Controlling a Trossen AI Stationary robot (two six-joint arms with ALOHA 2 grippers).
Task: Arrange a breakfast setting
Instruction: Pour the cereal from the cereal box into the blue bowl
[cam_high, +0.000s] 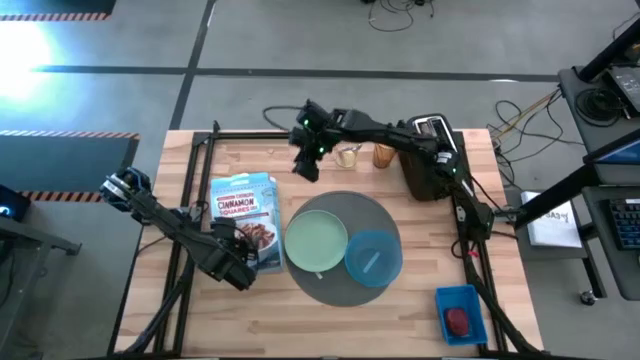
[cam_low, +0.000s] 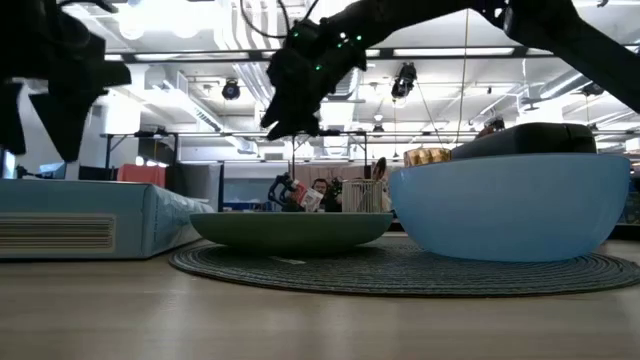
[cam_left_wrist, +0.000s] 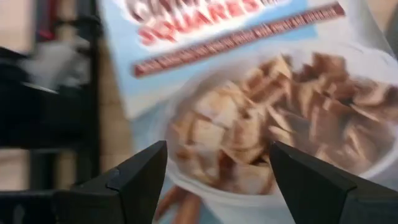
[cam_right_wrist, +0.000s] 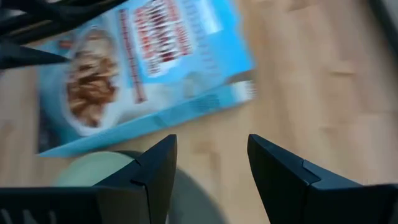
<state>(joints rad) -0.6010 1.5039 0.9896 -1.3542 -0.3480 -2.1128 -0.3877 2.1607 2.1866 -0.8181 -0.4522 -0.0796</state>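
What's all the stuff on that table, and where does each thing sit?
mat: one, dark grey, round, table centre
plate: one, pale green, on the mat
bowl: one, blue, on the mat beside the plate
cereal box: one, blue, lying flat beside the plate
glasses: two, one clear and one amber, far edge
toaster: one, black, beside the glasses
tray: one, blue, near corner, holding a red piece
left hand: open, above the box's near end
right hand: open, above the table past the box's far end

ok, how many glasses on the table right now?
2. A clear glass and an amber glass stand side by side near the table's far edge, next to the black toaster. The right arm above them may hide more.
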